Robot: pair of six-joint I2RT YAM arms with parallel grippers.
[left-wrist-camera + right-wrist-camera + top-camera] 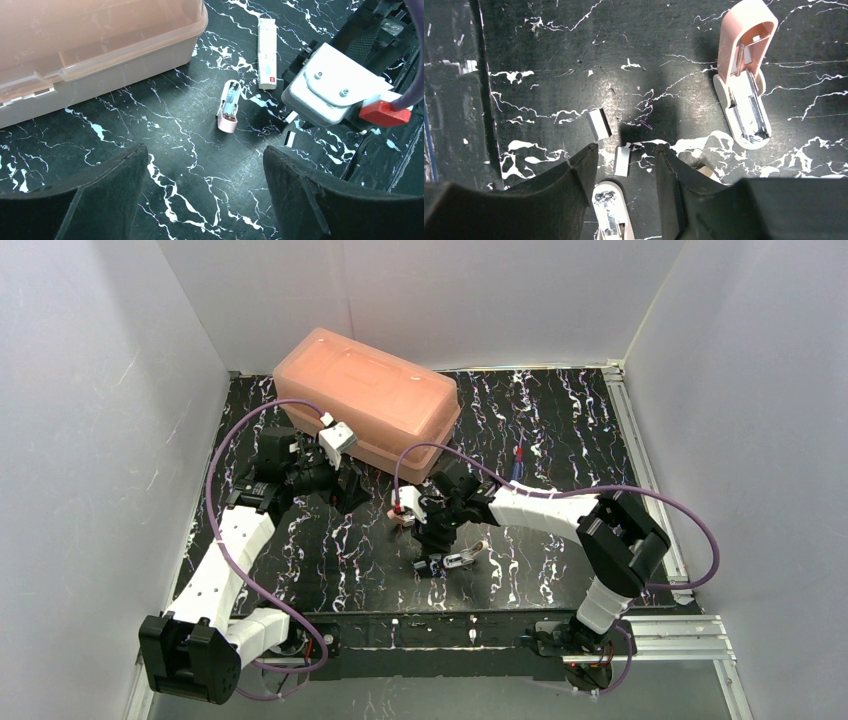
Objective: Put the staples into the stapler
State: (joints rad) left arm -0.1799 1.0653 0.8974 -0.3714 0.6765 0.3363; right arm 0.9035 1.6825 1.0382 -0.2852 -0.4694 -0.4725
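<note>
though low over staples (622,161), right claw (625,151) agape

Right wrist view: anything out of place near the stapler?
Yes. Two short silver staple strips lie loose on the black marbled table, outside the open pink stapler: one between the fingers of the right gripper, one just beyond them.

The black marbled table (560,430) carries a pink lidded box (365,400), an opened pink stapler (744,75) and staple strips (599,123).

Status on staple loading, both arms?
Left gripper open, empty. Right gripper open, straddling a small silver staple strip. Pink plastic stapler lies opened, apart. Second silver strip and a white stapler close by.
</note>
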